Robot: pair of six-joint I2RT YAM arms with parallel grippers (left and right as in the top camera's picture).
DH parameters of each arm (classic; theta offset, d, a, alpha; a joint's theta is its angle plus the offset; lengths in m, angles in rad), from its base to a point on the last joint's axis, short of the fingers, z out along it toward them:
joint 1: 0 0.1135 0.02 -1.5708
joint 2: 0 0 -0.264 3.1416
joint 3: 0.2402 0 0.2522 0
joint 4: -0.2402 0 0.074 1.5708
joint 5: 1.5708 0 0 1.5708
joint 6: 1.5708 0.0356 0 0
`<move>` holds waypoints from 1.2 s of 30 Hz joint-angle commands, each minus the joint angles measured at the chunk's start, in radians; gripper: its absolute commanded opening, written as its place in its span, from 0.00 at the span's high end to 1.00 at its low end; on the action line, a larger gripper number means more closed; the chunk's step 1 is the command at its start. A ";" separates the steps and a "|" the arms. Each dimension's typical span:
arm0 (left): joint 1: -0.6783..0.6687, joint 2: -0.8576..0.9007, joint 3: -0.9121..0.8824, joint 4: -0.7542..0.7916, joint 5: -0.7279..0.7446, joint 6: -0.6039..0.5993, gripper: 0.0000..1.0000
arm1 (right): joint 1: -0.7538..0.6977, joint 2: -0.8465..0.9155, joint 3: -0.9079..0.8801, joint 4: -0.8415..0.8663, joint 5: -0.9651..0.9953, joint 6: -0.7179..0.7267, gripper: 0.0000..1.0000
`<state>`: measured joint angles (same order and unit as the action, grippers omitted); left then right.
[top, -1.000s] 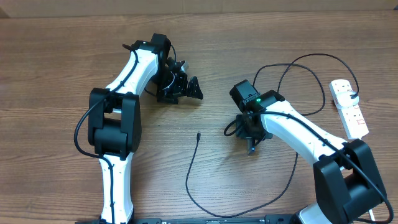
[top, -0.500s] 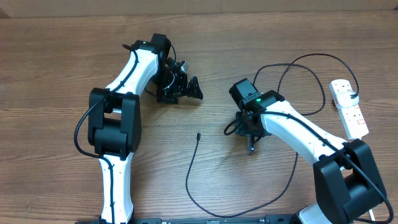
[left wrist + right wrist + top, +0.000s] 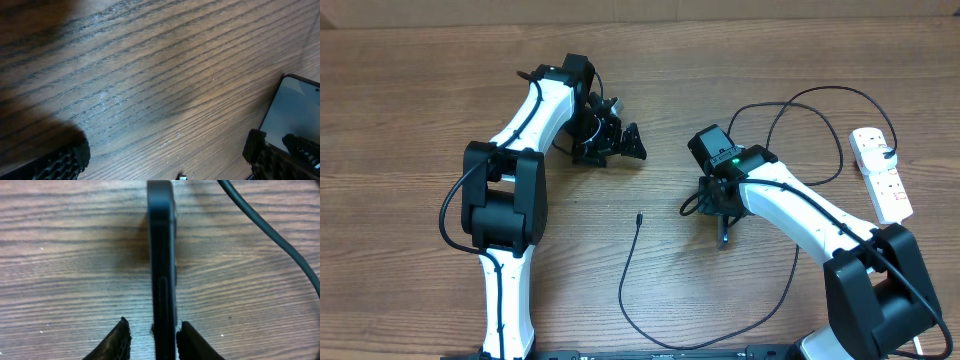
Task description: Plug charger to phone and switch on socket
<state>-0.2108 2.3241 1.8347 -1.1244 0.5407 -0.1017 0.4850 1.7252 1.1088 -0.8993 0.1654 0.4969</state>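
The slim dark-edged smartphone stands on edge right of centre between the right gripper's close-set jaws, grip uncertain, so that hold should be firmed before the wide-open, empty left gripper fetches the thin black charger cable lying just left.

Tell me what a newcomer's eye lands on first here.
The phone stands up on its thin edge between the right pincer's fingers, centre-right on the table. Next comes the charger's connector tip, lying loose between the two arms and not plugged in. The left pincer hangs wide open over the wood, with the phone's pale screen at the edge of its view.
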 commanded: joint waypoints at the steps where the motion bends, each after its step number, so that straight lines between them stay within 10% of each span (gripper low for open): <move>1: -0.002 0.023 -0.004 0.015 -0.080 0.001 0.00 | 0.003 -0.008 0.003 0.008 0.018 0.006 0.68; 21: -0.002 0.023 -0.004 0.015 -0.080 0.001 0.00 | 0.003 -0.008 0.003 -0.002 0.073 0.003 0.64; 36: -0.002 0.023 -0.004 0.015 -0.080 0.001 0.01 | 0.003 -0.007 0.003 -0.001 0.065 0.003 0.96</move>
<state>-0.2108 2.3241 1.8347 -1.1240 0.5400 -0.1017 0.4862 1.7252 1.1088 -0.9062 0.2165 0.4973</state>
